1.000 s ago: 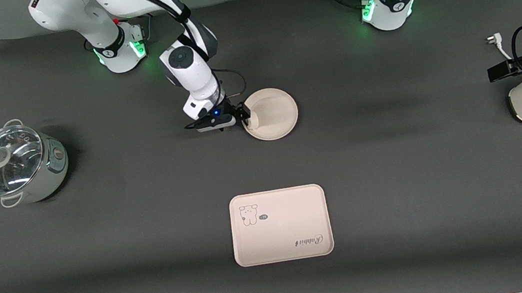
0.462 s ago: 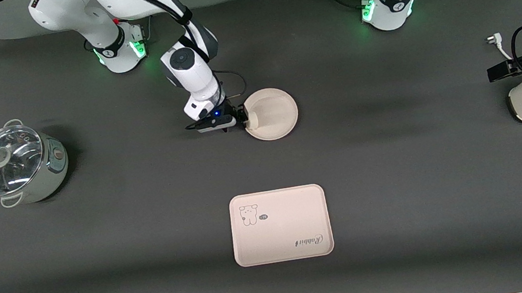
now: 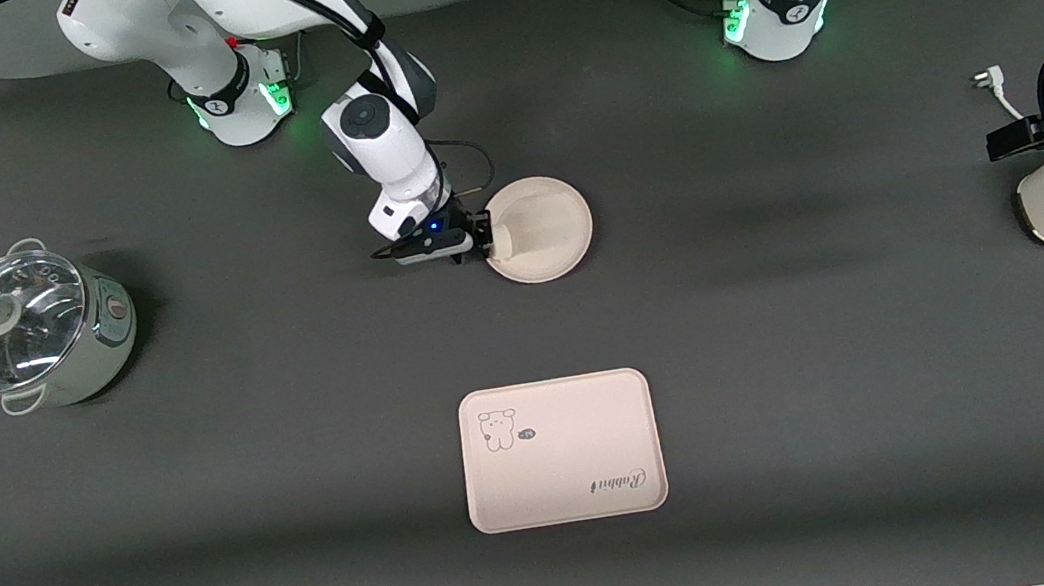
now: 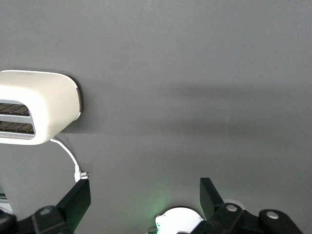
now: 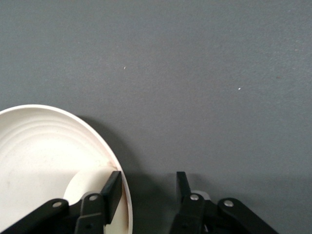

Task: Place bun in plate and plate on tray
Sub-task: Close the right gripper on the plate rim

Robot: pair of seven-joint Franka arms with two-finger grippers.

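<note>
With the bun (image 3: pixel 514 233) in the plate (image 3: pixel 553 218), my right gripper (image 3: pixel 486 237) straddled its rim, fingers apart; the tray (image 3: pixel 597 404) awaited.

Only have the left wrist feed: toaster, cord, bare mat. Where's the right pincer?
Observer: The right pincer is at the rim of the plate, open, with one finger inside the rim and one outside.
Operator: Bun in yet?
Observer: Yes. The bun lies in the plate, right beside the inner finger.
Operator: Plate on the tray?
Observer: No. The plate is on the mat. The tray lies nearer the front camera, apart from it.
</note>
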